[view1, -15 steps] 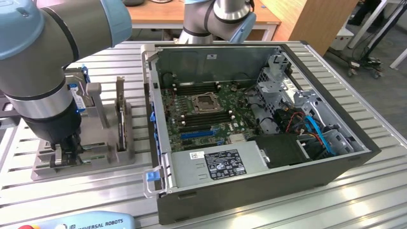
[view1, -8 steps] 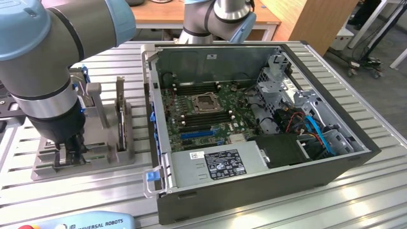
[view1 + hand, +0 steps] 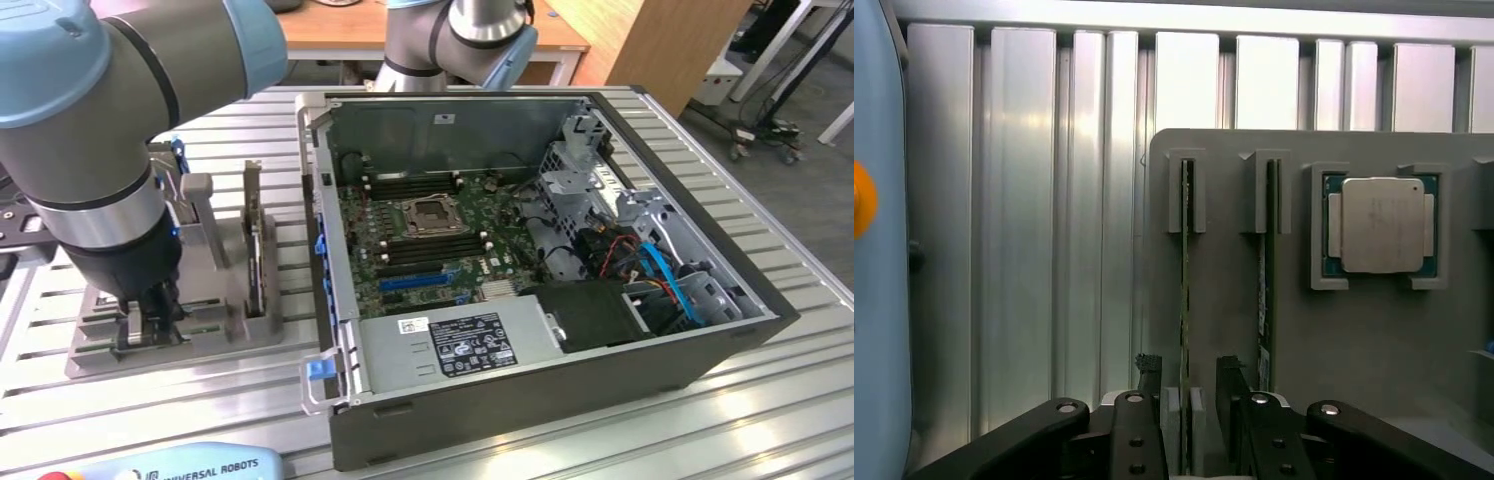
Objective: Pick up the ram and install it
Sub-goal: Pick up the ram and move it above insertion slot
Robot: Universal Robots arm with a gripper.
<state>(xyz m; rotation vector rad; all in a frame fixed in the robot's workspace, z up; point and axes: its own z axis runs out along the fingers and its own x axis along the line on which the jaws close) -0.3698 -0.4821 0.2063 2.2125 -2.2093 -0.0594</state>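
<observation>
Closest to the wrist camera are the jaws, spread wide and gripping nothing. Their black fingertips [image 3: 1147,372] stand one on each side of the ram [image 3: 1184,260], with a sliver of gap showing at both faces. The ram stands on its long edge in a grey slotted holder [image 3: 1354,340]. A second stick [image 3: 1264,270] stands parallel just beside it, outside the jaws, and past that the processor chip [image 3: 1381,225] lies flat in its own recess. The holder rests on the slatted metal desk [image 3: 1034,200]. In the exterior view the arm [image 3: 107,150] reaches down over the holder, which sits to the exterior view's left of the open computer case [image 3: 534,400], where the motherboard [image 3: 427,230] lies bare and facing up. The ram looks light and stiff but thin, so it would probably flex or crack under any twist. Its chips and contact edge are likely the delicate parts. The sound place to hold it appears to be the two flat faces near the upper edge and close to mid-length. A modest squeeze there should stop it slipping or tilting in the slot.
</observation>
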